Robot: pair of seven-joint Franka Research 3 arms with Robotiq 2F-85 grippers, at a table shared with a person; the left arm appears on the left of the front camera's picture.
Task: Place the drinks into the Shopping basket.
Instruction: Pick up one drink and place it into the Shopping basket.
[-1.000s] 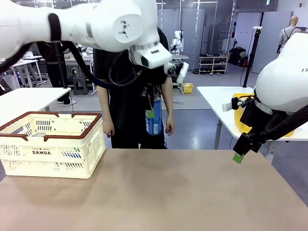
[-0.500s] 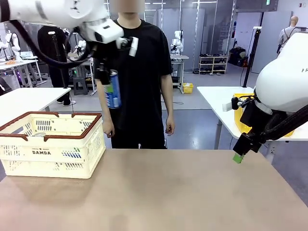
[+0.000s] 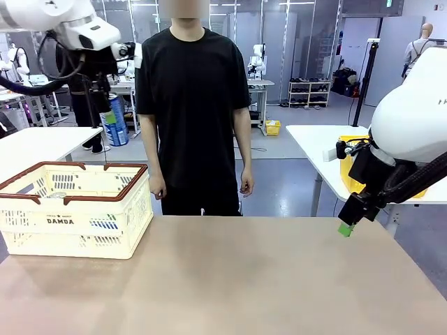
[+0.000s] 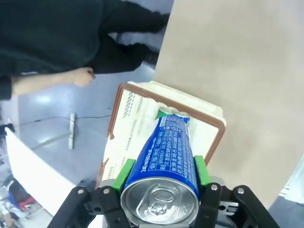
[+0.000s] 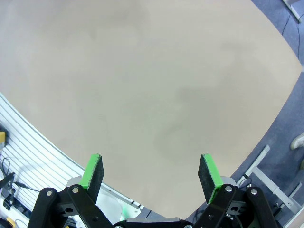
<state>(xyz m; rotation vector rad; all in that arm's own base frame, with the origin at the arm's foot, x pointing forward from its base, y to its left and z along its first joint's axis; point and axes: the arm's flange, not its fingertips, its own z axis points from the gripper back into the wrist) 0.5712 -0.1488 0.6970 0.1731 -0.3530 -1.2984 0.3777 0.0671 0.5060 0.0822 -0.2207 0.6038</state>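
Observation:
My left gripper [image 3: 108, 115] hangs high at the far left, above the Shopping basket [image 3: 70, 209], shut on a blue drink can [image 3: 117, 132] with white lettering. In the left wrist view the can [image 4: 167, 142] sits between the green pads [image 4: 127, 168], silver top toward the camera, and the cream, brown-rimmed basket [image 4: 216, 124] lies below it. A silver can top [image 3: 57, 195] and a blue shape [image 3: 105, 225] show inside the basket. My right gripper [image 3: 347, 225] hovers at the table's right edge; in its wrist view [image 5: 151, 173] it is open over bare tabletop.
A person in a black shirt [image 3: 192, 84] stands at the far side, hands down by their sides; one hand [image 4: 83, 76] shows in the left wrist view. A yellow basket [image 3: 345, 167] sits on a white side table at the right. The tan tabletop [image 3: 244, 279] spreads in front.
My left arm has swung from the middle toward the left with the blue can in its grip, and now holds it above the basket. The right arm has not moved.

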